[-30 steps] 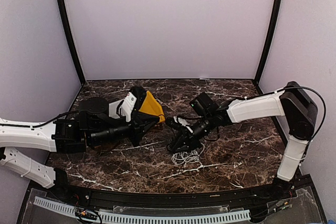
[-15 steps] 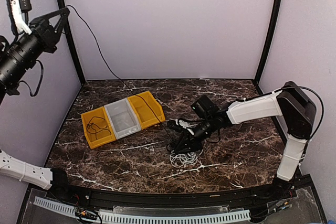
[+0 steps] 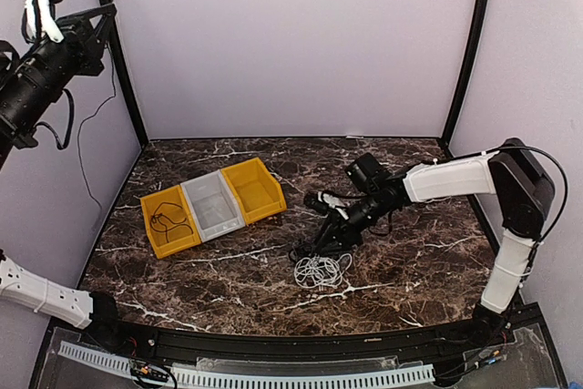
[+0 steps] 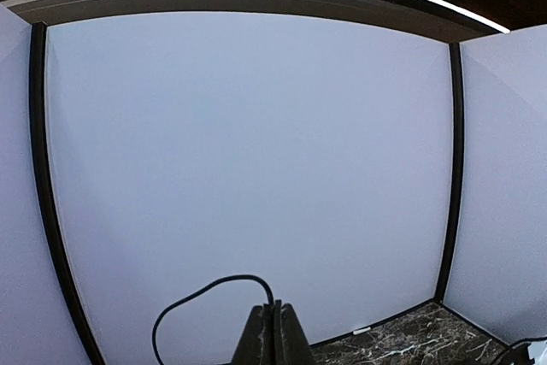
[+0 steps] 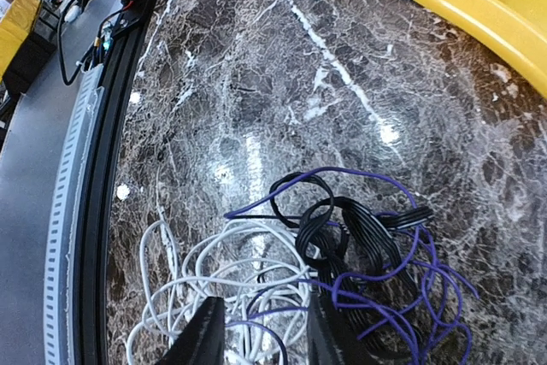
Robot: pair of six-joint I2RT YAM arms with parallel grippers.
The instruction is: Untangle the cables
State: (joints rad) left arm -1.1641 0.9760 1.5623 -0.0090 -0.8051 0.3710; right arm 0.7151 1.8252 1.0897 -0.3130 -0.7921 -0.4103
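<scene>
While the left gripper (image 4: 273,320) sits high by the left wall, jaws clenched on one black cable (image 4: 232,277), that strand hangs loose down the wall, apart from the rest. Judgement: the height is there to carry it clear of the knot.

Right gripper (image 5: 265,314) is low over the tangle (image 3: 319,257) at mid-tabletop (image 3: 410,261), jaws released and parted, grasping nothing. White cable (image 5: 239,267) and purple cable (image 5: 342,170) strands lie beneath the gap. The black coil (image 5: 359,241) sits just beside, with purple threaded through it. Judgement: just let go of the tangle and drawing away.

Room: bare marble lies in front of and to the right of the tangle. The front rail (image 5: 81,211) is near the white loops. Three bins (image 3: 211,190) stand to the left, and the left yellow bin (image 3: 148,222) already holds a thin black cord (image 3: 168,216).
</scene>
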